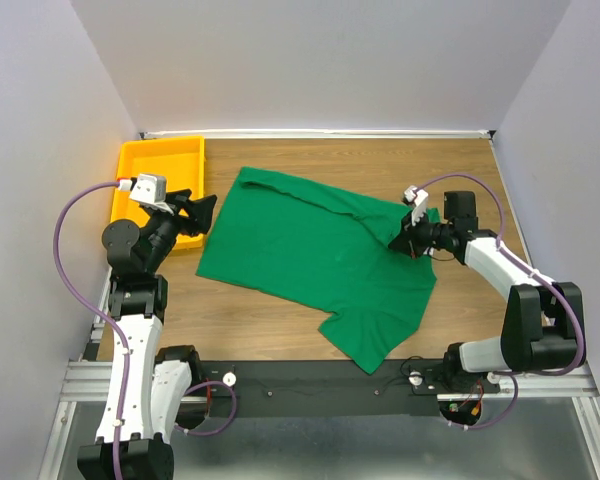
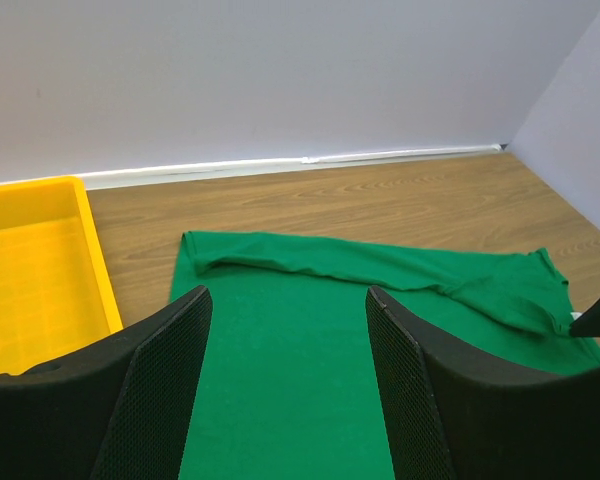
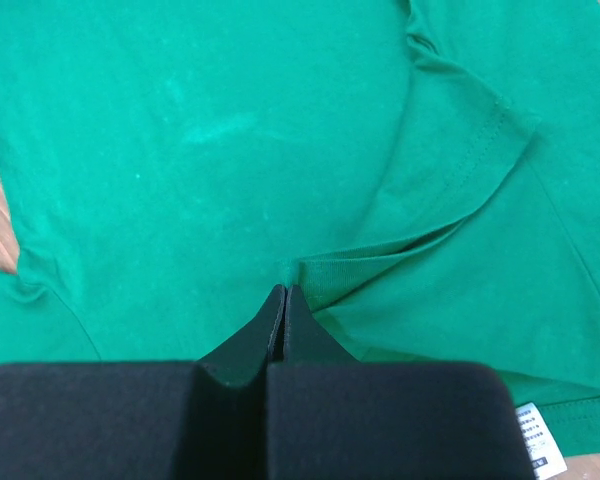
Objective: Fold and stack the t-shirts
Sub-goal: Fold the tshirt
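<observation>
The right pincer (image 3: pixel 284 292) is pressed together, tips at the ribbed collar of the green t-shirt (image 1: pixel 320 255); whether cloth is caught between them is hidden. The shirt lies rumpled mid-counter (image 1: pixel 460 170), its white tag (image 3: pixel 532 430) still on. The left pincer (image 2: pixel 285 300) hangs spread over the shirt's left edge, beside the yellow tray (image 1: pixel 160 160).
</observation>
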Controlling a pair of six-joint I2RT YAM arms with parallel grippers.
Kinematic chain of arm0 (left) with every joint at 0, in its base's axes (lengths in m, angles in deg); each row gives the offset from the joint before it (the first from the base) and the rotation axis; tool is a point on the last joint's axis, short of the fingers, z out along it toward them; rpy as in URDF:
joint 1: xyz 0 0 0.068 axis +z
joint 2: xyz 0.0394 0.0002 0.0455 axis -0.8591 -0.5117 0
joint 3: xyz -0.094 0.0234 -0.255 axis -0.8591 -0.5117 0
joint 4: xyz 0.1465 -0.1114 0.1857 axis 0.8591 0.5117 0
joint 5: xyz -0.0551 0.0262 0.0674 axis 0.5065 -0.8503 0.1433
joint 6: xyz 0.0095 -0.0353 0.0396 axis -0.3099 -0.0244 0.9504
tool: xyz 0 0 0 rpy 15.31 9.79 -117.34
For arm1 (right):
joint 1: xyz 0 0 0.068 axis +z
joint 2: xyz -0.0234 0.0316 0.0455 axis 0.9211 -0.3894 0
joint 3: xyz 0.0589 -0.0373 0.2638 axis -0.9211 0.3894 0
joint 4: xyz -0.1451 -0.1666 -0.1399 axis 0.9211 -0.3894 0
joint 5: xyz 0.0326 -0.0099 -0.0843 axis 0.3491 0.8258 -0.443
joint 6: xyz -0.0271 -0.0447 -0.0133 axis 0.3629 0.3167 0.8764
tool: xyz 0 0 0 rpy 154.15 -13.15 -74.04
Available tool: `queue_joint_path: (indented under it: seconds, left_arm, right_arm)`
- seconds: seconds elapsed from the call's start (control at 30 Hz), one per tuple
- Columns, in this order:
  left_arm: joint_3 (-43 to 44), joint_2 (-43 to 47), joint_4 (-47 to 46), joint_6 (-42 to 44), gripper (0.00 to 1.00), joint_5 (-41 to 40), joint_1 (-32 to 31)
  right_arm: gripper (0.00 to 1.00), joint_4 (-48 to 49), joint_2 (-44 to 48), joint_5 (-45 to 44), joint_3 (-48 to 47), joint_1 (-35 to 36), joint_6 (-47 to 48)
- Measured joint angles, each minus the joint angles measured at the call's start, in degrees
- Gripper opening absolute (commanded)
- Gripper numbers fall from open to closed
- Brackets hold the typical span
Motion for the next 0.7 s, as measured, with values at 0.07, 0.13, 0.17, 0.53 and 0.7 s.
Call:
queue_joint_path:
  seconds: [0.07, 0.13, 0.17, 0.53, 0.7]
  left_arm:
    - [0.0, 0.0, 0.0, 0.0, 0.71, 0.0, 0.0]
    - [0.0, 0.0, 0.0, 0.0, 0.71, 0.0, 0.0]
    - [0.0, 0.0, 0.0, 0.0, 0.71, 0.0, 0.0]
    - [0.0, 0.0, 0.0, 0.0, 0.71, 0.0, 0.0]
    - [0.0, 0.0, 0.0, 0.0, 0.71, 0.0, 0.0]
  right_arm:
    - [0.01, 0.0, 0.0, 0.0, -0.1, 0.0, 0.0]
    - [0.01, 0.0, 0.2, 0.0, -0.3, 0.0, 0.0]
    - [0.01, 0.0, 0.3, 0.0, -0.4, 0.0, 0.0]
    - [0.01, 0.0, 1.7, 0.1, -1.7, 1.9, 0.0]
    - [0.01, 0.0, 1.7, 0.1, -1.7, 3.0, 0.0]
